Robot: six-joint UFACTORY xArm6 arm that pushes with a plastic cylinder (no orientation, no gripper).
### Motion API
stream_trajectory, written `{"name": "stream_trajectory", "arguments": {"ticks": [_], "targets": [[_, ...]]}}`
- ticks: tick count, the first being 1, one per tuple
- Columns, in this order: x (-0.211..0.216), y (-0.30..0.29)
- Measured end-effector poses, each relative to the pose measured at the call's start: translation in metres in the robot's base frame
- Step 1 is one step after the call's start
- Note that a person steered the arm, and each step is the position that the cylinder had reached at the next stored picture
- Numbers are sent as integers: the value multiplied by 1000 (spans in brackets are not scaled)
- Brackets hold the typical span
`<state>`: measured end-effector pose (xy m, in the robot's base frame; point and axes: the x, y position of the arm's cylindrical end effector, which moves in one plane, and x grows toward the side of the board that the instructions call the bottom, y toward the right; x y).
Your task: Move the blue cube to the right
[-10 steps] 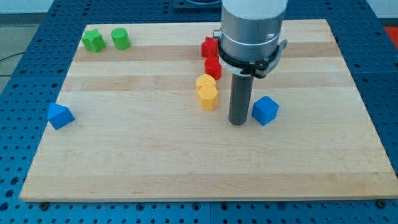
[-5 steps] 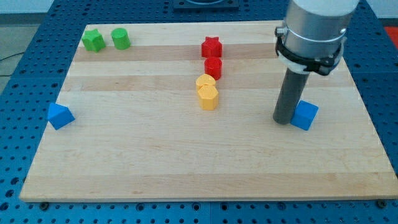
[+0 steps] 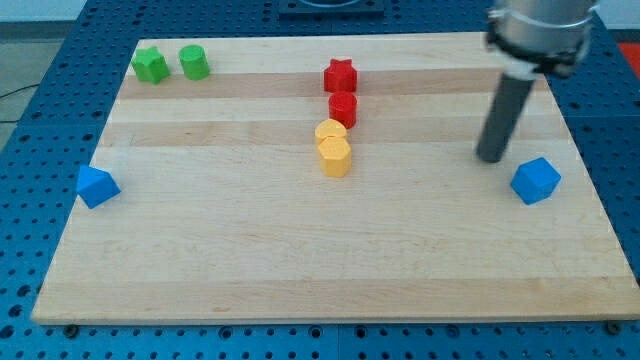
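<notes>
Cut off by the view's top: the arm's upper body, only its blurred grey lower collar showing above the dark rod. No fingers on this rig, just the rod, holding nothing. My tip down on the table, near the blue cube but apart from it, up and to the view's left of it. Blue cube close to the table's right edge, roughly mid-height in the view.

Counted: two blue blocks, the cube and a second blue block of angular, hard-to-read shape at the view's far left. Two green blocks at top left, a jagged green one and a rounder green cylinder. Two red, a red star above a red cylinder. Two yellow, an upper yellow block partly hidden behind the lower yellow block, touching, shapes unclear.
</notes>
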<state>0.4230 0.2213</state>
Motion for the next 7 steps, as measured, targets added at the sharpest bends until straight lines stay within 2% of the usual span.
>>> {"name": "stream_trajectory", "arguments": {"ticks": [1,2,7], "targets": [[22,31],[47,31],[69,29]]}}
